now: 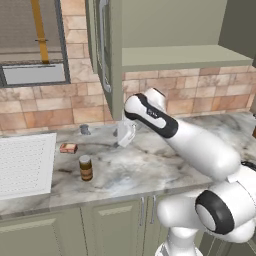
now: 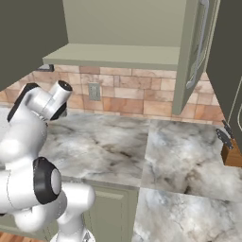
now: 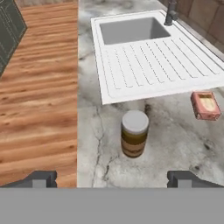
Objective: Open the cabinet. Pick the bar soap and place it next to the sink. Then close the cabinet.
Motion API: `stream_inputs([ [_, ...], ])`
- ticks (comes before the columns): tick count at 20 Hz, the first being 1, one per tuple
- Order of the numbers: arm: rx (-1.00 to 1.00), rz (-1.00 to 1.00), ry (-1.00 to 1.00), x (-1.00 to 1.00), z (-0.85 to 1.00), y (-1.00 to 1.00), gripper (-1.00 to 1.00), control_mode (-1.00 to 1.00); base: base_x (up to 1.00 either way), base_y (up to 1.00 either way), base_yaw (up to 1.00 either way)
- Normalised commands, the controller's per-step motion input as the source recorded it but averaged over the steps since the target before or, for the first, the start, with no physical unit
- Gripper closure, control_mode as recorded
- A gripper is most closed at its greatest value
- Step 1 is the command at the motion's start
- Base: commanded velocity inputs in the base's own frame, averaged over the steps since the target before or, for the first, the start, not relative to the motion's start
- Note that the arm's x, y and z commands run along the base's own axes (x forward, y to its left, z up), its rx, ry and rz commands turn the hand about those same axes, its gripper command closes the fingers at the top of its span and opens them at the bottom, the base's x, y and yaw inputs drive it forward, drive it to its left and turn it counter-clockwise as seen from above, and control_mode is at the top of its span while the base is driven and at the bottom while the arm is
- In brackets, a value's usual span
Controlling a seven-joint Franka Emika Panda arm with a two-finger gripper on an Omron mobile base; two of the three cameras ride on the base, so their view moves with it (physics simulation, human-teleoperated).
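The pincer (image 3: 112, 177) stands with its jaws spread wide and nothing between them, hanging above the marble counter (image 3: 175, 144). In the hand view the brown jar (image 3: 134, 133) with its pale lid sits at twelve o'clock from the fingertips, close ahead. The bar soap (image 3: 205, 105) lies flat on the counter at about two o'clock, just beside the near edge of the sink (image 3: 153, 65) and apart from the jar. The faucet (image 3: 169, 13) stands at the basin's far corner, toward one o'clock.

In the left base view the soap (image 1: 68, 148) rests at about eleven o'clock from the jar (image 1: 86, 167), close to the drainboard's corner. The soap looks already placed, so my judgement is that closing the cabinet (image 1: 107, 55) is what remains; its doors hang open above the counter, one to either side of the bare shelf.

The risks, as I judge them:
- Swinging the arm up from this low pose could clip the jar and tip it, or nudge the soap away from the sink.
- Pushing a door near its hinge or at a glancing angle could let the fingers slip off.
- The elbow may strike the open door's long handle (image 1: 103, 45) on the way.
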Motion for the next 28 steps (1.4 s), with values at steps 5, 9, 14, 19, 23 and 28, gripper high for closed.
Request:
stream_inputs([
  [5,0.0,0.03,-0.03,-0.62,0.32,-0.04,-1.0,-1.0,0.0,0.0,0.0],
  [9,-0.02,0.04,-0.1,-0.61,0.35,-0.07,-1.0,-1.0,0.0,0.0,0.0],
  [14,-0.05,0.11,-0.23,-0.64,0.33,-0.12,-1.0,-1.0,0.0,0.0,0.0],
  [19,-0.02,0.17,-0.3,-0.53,0.46,-0.06,-1.0,-1.0,0.0,0.0,0.0],
  [23,0.0,0.11,-0.19,-0.52,0.51,-0.06,-1.0,-1.0,0.0,0.0,0.0],
  [28,0.0,0.09,-0.19,-0.57,0.49,-0.07,-1.0,-1.0,0.0,0.0,0.0],
])
